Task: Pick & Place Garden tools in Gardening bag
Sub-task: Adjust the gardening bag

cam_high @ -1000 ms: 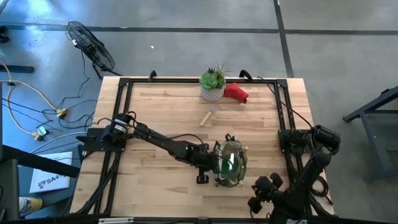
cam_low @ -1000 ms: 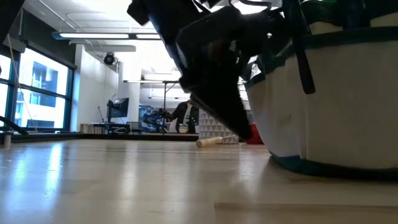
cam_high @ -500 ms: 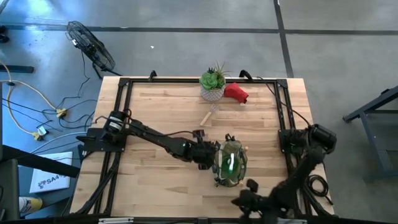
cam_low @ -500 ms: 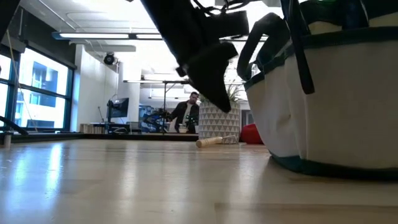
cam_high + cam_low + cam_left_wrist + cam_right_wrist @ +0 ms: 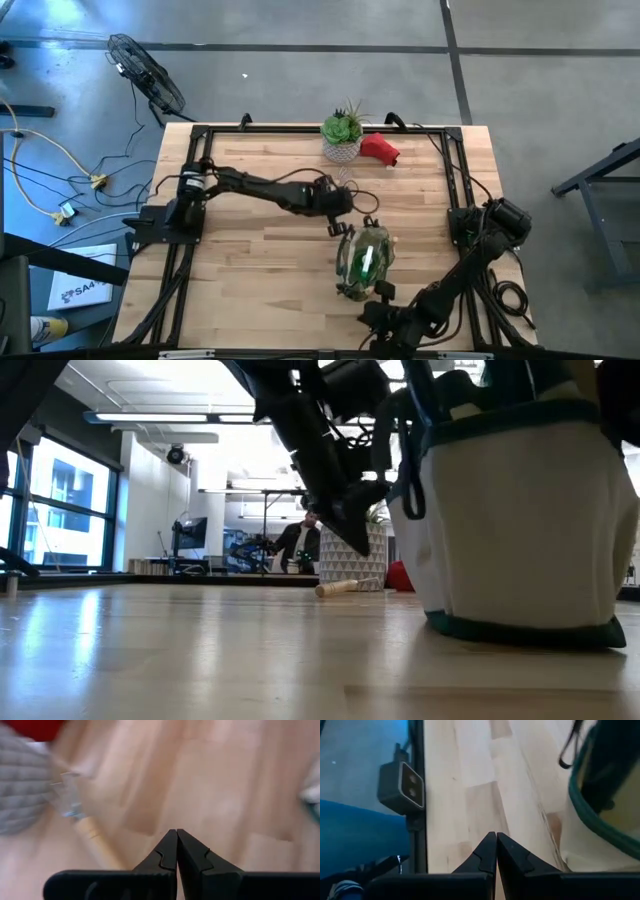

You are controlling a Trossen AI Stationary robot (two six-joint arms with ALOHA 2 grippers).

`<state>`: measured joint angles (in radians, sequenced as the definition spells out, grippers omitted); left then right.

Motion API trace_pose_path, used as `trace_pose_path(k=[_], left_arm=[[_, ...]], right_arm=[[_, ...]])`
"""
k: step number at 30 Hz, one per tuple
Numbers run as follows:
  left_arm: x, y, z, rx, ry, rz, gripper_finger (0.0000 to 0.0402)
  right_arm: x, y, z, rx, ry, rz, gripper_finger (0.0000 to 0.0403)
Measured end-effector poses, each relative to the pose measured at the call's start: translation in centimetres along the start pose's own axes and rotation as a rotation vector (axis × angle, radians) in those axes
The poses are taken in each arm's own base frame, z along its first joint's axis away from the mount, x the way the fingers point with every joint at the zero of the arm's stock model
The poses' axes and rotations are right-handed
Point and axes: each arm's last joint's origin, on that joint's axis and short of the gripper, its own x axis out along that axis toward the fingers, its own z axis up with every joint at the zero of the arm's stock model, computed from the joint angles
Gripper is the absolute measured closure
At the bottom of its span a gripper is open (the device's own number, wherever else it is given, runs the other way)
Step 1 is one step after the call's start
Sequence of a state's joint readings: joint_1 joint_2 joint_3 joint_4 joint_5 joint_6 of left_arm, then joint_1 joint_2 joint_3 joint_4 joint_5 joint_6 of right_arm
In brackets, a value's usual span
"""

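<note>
The gardening bag point(image 5: 364, 262), tan with a green rim, stands on its base near the table's middle front, with green and dark items inside. My left gripper point(image 5: 348, 202) hovers shut between the bag and the white plant pot point(image 5: 342, 148), clear of the table in the low view point(image 5: 358, 540). A wooden-handled tool point(image 5: 95, 842) lies flat on the table just ahead of it, its silvery end point(image 5: 67, 800) by the pot. A red soft item point(image 5: 380, 149) lies right of the pot. My right gripper point(image 5: 372, 310) is shut, low by the bag's near side; bare table shows between its fingertips point(image 5: 496, 840) and the bag point(image 5: 600, 795).
A black frame point(image 5: 196, 160) runs around the tabletop. A small grey camera box point(image 5: 402, 782) sits at the near edge ahead of my right gripper. Bare wood lies left of the bag point(image 5: 250, 260). A person point(image 5: 300, 542) shows in the room beyond the table.
My left gripper has swung from the bag's left side toward the far edge, to near the wooden-handled tool and the pot, still shut. My right gripper has moved along the near edge toward the left and rolled. The bag has shifted slightly left.
</note>
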<state>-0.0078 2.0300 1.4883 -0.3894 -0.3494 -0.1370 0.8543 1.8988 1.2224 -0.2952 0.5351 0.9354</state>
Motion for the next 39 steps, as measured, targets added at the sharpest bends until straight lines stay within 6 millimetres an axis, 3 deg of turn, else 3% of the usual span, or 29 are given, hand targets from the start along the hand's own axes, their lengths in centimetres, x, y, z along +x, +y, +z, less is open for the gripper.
trace_pose_path(k=[9, 25, 30, 34, 39], left_arm=[[-0.2, -0.9, 0.1, 0.019, -0.008, -0.152, 0.0401], [-2.2, -5.7, -0.8, 0.117, -0.015, -0.262, 0.0401], [-2.1, -5.6, -0.9, 0.125, -0.008, -0.232, 0.0401], [-2.0, -5.3, -0.9, 0.113, -0.002, -0.227, 0.0401], [-2.0, -5.4, -0.9, 0.101, 0.0, -0.236, 0.0401]], right_arm=[[-1.0, -0.9, -1.9, 0.084, 0.007, -0.176, 0.04], [-2.0, -3.4, -3.2, 0.262, 0.029, -0.427, 0.04], [-2.9, -2.6, -4.0, 0.322, 0.054, -0.414, 0.04], [-4.6, -2.8, -4.7, 0.35, 0.024, -0.5, 0.04], [-5.0, -2.7, -4.6, 0.376, 0.031, -0.525, 0.04]])
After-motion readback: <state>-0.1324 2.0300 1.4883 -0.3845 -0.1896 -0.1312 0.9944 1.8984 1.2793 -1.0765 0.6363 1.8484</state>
